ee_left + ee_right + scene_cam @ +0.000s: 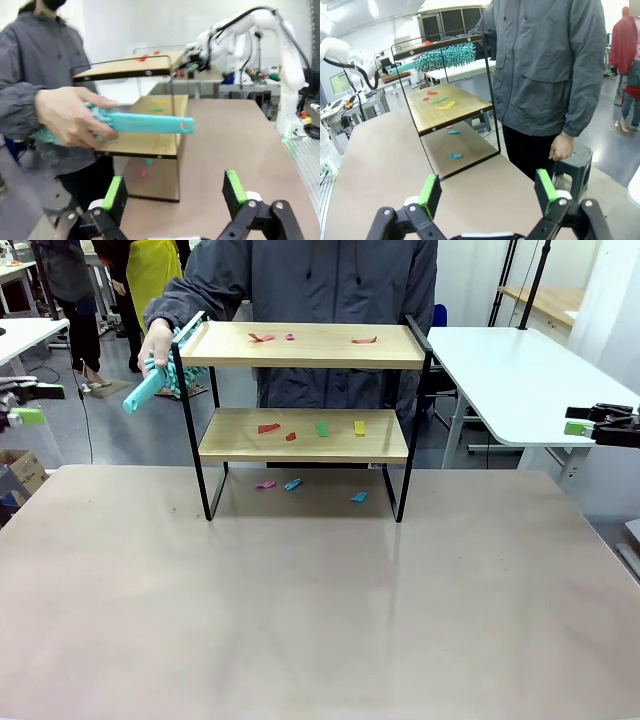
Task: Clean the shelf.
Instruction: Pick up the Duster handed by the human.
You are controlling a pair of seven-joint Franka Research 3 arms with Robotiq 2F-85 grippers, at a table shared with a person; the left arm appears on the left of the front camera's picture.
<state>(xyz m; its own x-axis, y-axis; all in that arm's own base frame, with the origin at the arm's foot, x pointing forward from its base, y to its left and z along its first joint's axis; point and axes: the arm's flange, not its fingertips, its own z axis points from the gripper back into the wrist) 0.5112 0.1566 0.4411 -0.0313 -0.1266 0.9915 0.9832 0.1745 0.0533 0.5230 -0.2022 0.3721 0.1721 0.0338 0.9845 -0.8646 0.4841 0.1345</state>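
Observation:
The shelf (310, 345), two light wooden boards in a thin black frame, stands at the table's far middle. Red and pink paper scraps (262, 337) lie on its top board. Red, green and yellow scraps (322, 428) lie on the lower board. A person's hand (157, 340) holds a teal duster (145, 392) at the shelf's left end. The duster's fluffy head (445, 56) is in the hand. My left gripper (175, 192) is open and holds nothing, off the table's left side (35, 405). My right gripper (487, 192) is open and holds nothing, off the right side (580, 420).
Pink, blue and teal scraps (292, 484) lie on the beige table (320, 620) under the shelf. The person stands behind the shelf, the other hand (562, 147) at their side, a grey stool (580, 160) behind it. A white table (510, 380) stands at the back right.

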